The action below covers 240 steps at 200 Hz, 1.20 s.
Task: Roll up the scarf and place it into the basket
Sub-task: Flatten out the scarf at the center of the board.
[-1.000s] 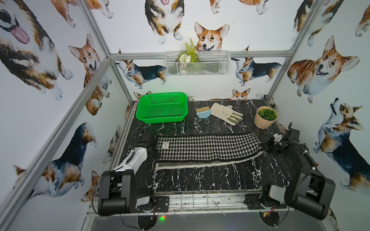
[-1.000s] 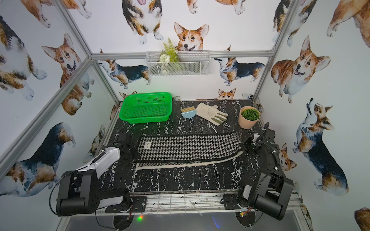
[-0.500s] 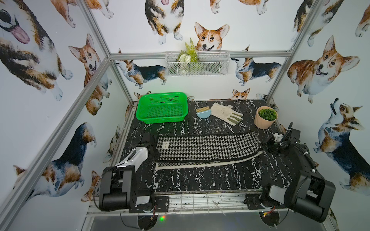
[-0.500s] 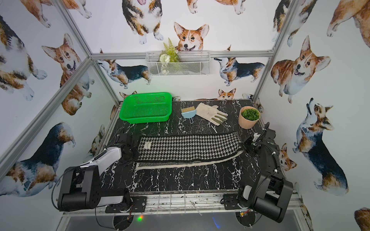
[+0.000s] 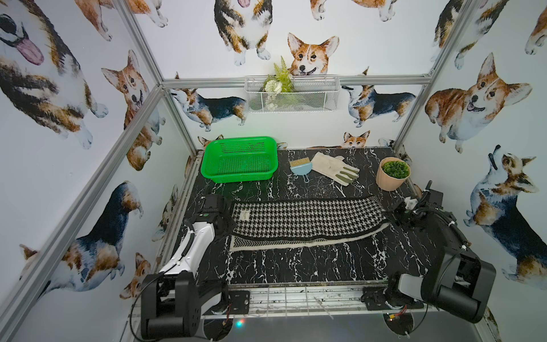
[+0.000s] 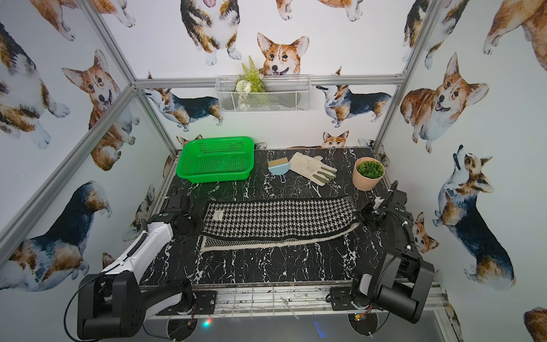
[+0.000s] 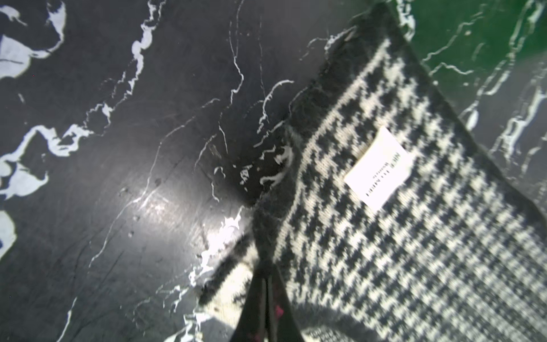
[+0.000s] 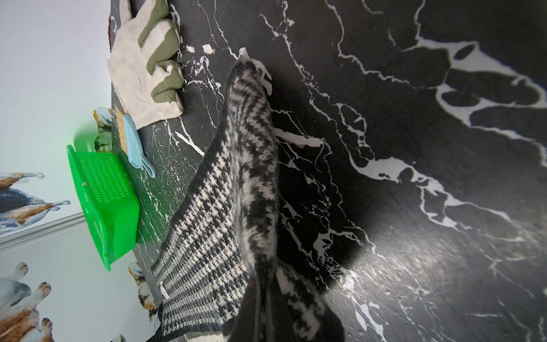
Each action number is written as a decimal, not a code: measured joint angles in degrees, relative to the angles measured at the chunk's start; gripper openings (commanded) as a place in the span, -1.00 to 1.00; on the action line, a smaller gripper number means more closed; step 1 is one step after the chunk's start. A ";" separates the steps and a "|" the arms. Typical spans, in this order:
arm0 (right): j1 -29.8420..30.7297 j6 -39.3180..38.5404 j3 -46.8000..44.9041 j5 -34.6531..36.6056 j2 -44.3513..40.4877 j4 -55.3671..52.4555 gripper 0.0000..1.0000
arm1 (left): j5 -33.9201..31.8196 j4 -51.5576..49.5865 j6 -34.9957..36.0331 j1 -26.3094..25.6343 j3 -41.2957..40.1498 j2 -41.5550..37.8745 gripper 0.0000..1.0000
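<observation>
The black-and-white scarf (image 5: pixel 307 219) (image 6: pixel 278 219) lies flat across the middle of the table, folded lengthwise. Its houndstooth face is up, and a herringbone strip with cream edging shows along the near side. My left gripper (image 5: pixel 228 220) (image 6: pixel 197 221) is at the scarf's left end, near the white label (image 7: pixel 379 167). In the left wrist view it (image 7: pixel 268 275) is shut on the dark end edge of the scarf (image 7: pixel 414 237). My right gripper (image 5: pixel 390 217) (image 6: pixel 359 217) is shut on the right end, where the scarf (image 8: pixel 213 222) bunches upward (image 8: pixel 262 284). The green basket (image 5: pixel 239 177) (image 6: pixel 216 177) stands empty at the back left.
Behind the scarf lie a small blue brush (image 5: pixel 300 167) and a cream glove with olive fingers (image 5: pixel 331 167). A peach pot with a green plant (image 5: pixel 392 177) stands at the back right, just behind my right arm. A white wire basket (image 5: pixel 291 93) hangs on the back wall.
My left gripper has closed onto the scarf's left end. The right gripper has stayed shut on the right end, and the scarf has not shifted.
</observation>
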 measured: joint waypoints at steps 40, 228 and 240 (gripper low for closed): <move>-0.35 -0.04 1.16 -0.22 1.97 0.09 -1.00 | 3.04 -5.11 -0.13 0.00 0.15 -8.26 -1.00; -3.45 -0.83 4.35 -6.51 8.13 -0.87 -1.00 | 0.46 -18.95 -2.51 0.20 3.08 -19.93 -1.00; -3.50 -0.44 4.42 -6.99 8.15 -0.79 -1.00 | -0.17 -19.26 -2.60 0.20 3.06 -19.93 -1.00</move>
